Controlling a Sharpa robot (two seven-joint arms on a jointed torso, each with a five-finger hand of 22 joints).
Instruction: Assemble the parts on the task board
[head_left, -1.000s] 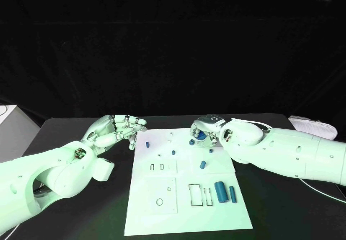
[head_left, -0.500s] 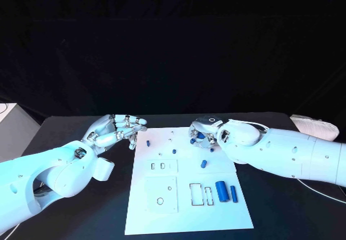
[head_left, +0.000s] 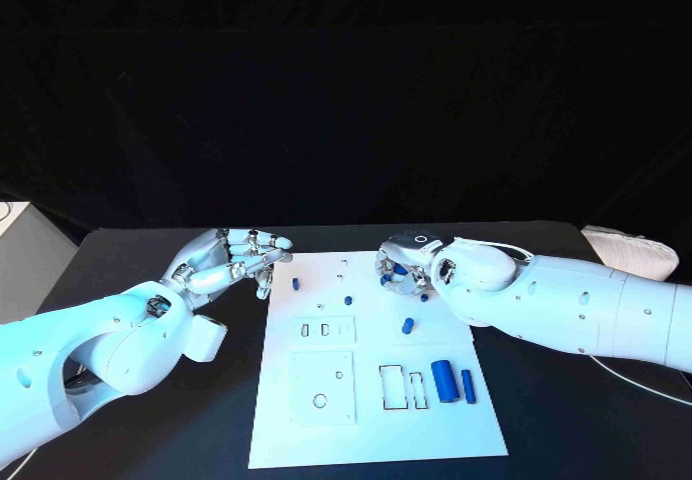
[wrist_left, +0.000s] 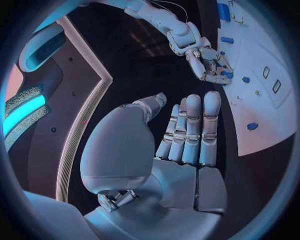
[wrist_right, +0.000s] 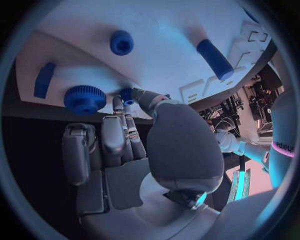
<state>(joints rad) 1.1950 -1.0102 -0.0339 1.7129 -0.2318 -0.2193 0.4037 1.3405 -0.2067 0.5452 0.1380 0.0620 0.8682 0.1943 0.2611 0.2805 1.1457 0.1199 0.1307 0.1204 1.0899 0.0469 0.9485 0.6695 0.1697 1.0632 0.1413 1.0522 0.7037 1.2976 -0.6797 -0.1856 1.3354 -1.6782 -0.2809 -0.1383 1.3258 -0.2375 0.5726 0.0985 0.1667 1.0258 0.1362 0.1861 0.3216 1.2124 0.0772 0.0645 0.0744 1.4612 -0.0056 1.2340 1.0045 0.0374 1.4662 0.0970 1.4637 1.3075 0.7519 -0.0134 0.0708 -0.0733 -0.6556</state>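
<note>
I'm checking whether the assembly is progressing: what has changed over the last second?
Very little. The right hand has crept slightly left and down toward the board, fingers still on a small blue part. The left hand stays raised, empty, beside the task board; other parts unmoved.

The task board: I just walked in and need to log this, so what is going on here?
The right hand is down over the far edge of the task board, its fingertips at a small blue part beside a blue gear; whether it grips that part is unclear. The left hand hovers by the board's left edge, holding nothing, fingers loosely curled. More blue parts lie loose, among them two cylinders near the right edge.
</note>
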